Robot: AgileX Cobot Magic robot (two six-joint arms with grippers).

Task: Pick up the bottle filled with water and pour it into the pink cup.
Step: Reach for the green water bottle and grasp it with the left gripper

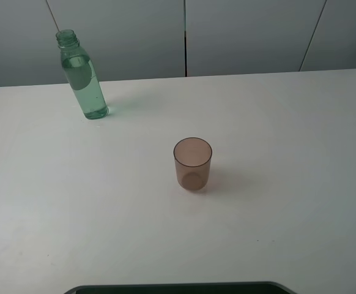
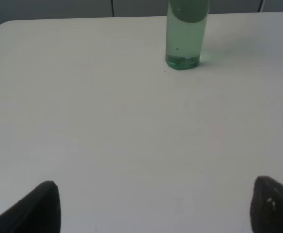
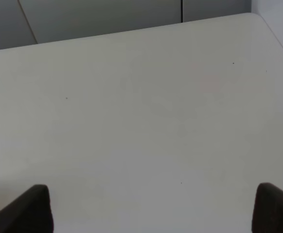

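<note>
The green-tinted bottle [image 1: 83, 79] stands upright and uncapped at the table's far left, partly filled with water. Its lower part also shows in the left wrist view [image 2: 184, 36]. The pink cup [image 1: 192, 163] stands upright and empty near the table's middle. Neither gripper shows in the exterior view. In the left wrist view my left gripper [image 2: 156, 206] is open and empty, well short of the bottle, which stands ahead of it. In the right wrist view my right gripper [image 3: 153, 208] is open and empty over bare table; the cup is out of that view.
The white table [image 1: 288, 153] ends at grey wall panels [image 1: 239, 33] behind. A dark edge [image 1: 178, 288] runs along the table's near side.
</note>
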